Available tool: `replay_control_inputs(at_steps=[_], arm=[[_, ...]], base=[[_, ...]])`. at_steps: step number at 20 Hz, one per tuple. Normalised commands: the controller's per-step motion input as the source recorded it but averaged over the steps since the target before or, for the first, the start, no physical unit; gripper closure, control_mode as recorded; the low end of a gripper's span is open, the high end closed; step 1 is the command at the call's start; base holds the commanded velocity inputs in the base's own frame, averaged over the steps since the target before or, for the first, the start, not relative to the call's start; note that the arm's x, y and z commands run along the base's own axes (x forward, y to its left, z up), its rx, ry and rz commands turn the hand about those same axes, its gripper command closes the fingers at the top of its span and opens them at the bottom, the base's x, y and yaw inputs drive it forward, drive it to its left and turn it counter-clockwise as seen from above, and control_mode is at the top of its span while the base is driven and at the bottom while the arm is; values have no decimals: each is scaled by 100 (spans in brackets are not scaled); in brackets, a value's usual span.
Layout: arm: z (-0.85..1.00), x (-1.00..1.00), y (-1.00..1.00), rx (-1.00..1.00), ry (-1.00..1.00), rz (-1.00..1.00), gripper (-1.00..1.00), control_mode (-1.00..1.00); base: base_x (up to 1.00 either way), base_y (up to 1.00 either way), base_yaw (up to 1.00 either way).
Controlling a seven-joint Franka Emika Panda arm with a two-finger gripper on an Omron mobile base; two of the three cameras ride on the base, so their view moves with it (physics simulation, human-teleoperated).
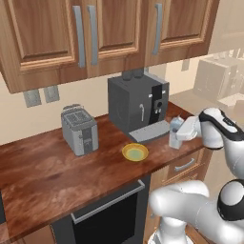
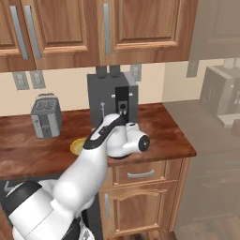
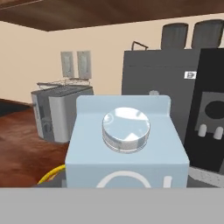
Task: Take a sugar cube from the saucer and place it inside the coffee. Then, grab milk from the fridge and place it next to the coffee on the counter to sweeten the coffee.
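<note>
Now we've got the milk (image 3: pixel 127 144) right at the gripper (image 1: pixel 178 136), jaws seemingly clamped around its sides, over the counter (image 1: pixel 43 176) at three o'clock of the saucer (image 1: pixel 135 152). Light, stiff carton, probably slick; hold mid-body, below the cap.

1. The left base view looks forward and down from behind the arm's left side, over the counter (image 1: pixel 43 176); the arm rises from the lower right corner.
2. The right base view looks forward and down from behind the arm's right side, taking in the counter's right end; the arm rises from the lower left.
3. Both base views share the coffee machine (image 1: pixel 138 106), the toaster (image 1: pixel 79 129), the saucer (image 1: pixel 135 152) and the upper cabinets (image 1: pixel 95 33).
4. The hand view sits low and level, very near the milk (image 3: pixel 127 140), facing the coffee machine, the toaster and the wall outlets (image 3: pixel 76 64).
</note>
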Motion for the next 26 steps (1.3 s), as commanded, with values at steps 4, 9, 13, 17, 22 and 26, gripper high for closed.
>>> replay_control_inputs(at_steps=[4,9,13,17,22,26], arm=[[-33,30,-22,0,0,2,100,-100],[-28,38,-9,0,0,4,100,-100],[-26,40,0,1,0,4,100,-100],[-23,29,0,0,0,5,100,-100],[-21,21,0,0,0,5,100,-100],[-21,23,0,0,0,5,100,-100]], base=[[0,0,0],[0,0,0],[0,0,0],[0,0,0],[0,0,0],[0,0,0]])
